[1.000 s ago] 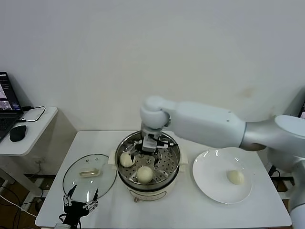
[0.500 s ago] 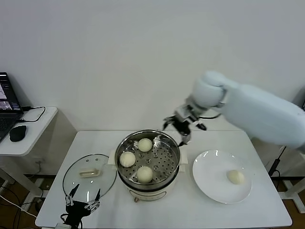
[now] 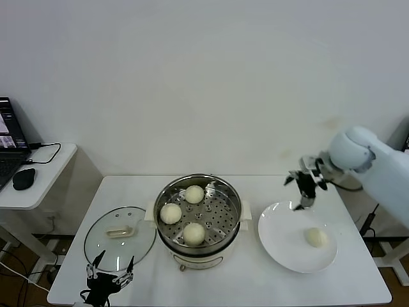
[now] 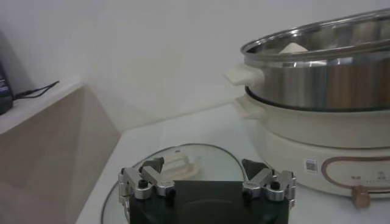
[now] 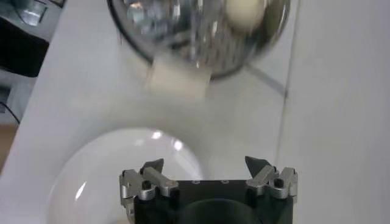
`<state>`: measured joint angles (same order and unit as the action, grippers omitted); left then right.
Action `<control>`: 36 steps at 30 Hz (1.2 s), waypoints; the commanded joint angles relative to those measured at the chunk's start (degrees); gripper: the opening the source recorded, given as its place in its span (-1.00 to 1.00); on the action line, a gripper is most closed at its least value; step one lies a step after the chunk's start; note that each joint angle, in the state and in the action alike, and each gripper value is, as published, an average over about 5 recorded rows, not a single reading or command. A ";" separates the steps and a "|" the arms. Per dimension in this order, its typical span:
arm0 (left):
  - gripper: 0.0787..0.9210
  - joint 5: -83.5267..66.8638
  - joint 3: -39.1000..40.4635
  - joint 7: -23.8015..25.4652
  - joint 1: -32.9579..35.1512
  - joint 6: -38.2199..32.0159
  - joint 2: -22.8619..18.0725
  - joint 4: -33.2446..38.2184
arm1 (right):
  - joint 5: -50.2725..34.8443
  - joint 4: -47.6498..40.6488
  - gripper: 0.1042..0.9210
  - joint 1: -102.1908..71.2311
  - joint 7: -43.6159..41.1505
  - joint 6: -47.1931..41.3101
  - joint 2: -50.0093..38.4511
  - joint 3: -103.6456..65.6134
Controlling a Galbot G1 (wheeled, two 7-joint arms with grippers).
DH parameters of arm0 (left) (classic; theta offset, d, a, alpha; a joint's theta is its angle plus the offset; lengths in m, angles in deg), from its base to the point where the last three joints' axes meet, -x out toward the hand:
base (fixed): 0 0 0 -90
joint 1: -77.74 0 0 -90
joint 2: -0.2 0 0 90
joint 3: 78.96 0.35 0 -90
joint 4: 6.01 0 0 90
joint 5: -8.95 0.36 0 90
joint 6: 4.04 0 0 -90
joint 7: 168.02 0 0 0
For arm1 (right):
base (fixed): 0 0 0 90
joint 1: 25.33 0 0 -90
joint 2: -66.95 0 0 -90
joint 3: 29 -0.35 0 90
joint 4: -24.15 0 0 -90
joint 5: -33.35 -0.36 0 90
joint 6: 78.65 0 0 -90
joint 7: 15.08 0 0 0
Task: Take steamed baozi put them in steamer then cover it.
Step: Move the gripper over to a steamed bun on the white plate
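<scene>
The steamer (image 3: pixel 165 231) stands mid-table with three steamed baozi on its perforated tray: one at the back (image 3: pixel 194 194), one on the left (image 3: pixel 170 213) and one at the front (image 3: pixel 193 233). A fourth baozi (image 3: pixel 315 237) lies on the white plate (image 3: pixel 275 246) to the right. My right gripper (image 3: pixel 295 194) hangs open and empty over the plate's far left rim. In the right wrist view the gripper (image 5: pixel 205 165) is above the plate (image 5: pixel 103 170). The glass lid (image 3: pixel 102 246) lies flat left of the steamer. My left gripper (image 3: pixel 113 261) waits open at the lid's front edge.
A side table at the far left carries a laptop and a mouse (image 3: pixel 24 179). A white wall runs close behind the table. In the left wrist view the lid's cream handle (image 4: pixel 181 163) lies just ahead of the open gripper (image 4: pixel 204 167), with the steamer (image 4: pixel 329 79) beyond.
My right arm has swung from inside the steamer to the right, over the plate, leaving a third baozi at the back of the tray. The left arm has barely moved.
</scene>
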<state>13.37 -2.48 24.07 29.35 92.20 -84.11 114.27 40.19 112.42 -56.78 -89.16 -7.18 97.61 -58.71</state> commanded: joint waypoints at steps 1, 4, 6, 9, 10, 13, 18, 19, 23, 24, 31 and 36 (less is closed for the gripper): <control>0.77 -0.27 0.01 0.04 0.35 0.10 0.10 0.03 | 9.19 -3.39 0.76 -17.07 0.34 -0.54 -3.44 -11.08; 0.77 -0.17 0.04 0.14 0.19 0.23 -0.04 -0.37 | 10.76 -4.71 0.76 -18.53 0.74 0.31 -2.37 -11.29; 0.77 -0.12 0.10 0.25 0.06 0.31 -0.16 -0.62 | 11.85 -5.78 0.76 -19.26 1.31 0.67 -1.41 -11.55; 0.77 -0.02 0.17 0.38 -0.07 0.35 -0.22 -1.03 | 13.55 -7.52 0.76 -20.01 2.59 1.19 0.16 -11.76; 0.77 0.02 0.16 0.39 -0.12 0.35 -0.21 -1.18 | 13.92 -7.99 0.76 -20.13 2.93 1.33 0.57 -11.75; 0.77 0.07 -0.06 0.39 -0.24 0.35 -0.21 -1.59 | 14.47 -9.27 0.76 -20.37 3.01 1.68 1.74 -11.61; 0.77 0.03 -0.47 0.32 -0.17 0.28 -0.12 -2.14 | 14.42 -10.36 0.76 -21.08 4.04 1.75 3.26 -11.29; 0.77 0.03 -0.55 0.32 -0.15 0.28 -0.09 -2.17 | 14.37 -10.54 0.76 -21.28 4.53 1.72 3.63 -11.26; 0.77 0.02 -0.89 0.37 -0.08 0.29 0.16 -2.15 | 14.29 -11.24 0.76 -21.79 5.55 1.78 4.61 -11.28; 0.77 0.00 -0.98 0.37 -0.08 0.30 0.21 -2.15 | 14.28 -11.40 0.76 -21.93 5.59 1.82 4.73 -11.31; 0.77 -0.02 -1.00 0.29 0.08 0.26 0.20 -2.19 | 14.79 -11.45 0.76 -22.72 6.73 1.89 4.89 -11.56; 0.77 0.02 -0.77 0.25 0.09 0.25 0.04 -2.26 | 15.14 -11.51 0.76 -22.54 6.51 2.27 4.60 -11.54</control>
<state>13.37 -3.25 24.35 29.41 92.48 -84.11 112.11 54.31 101.71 -78.29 -83.56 -5.20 101.66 -69.82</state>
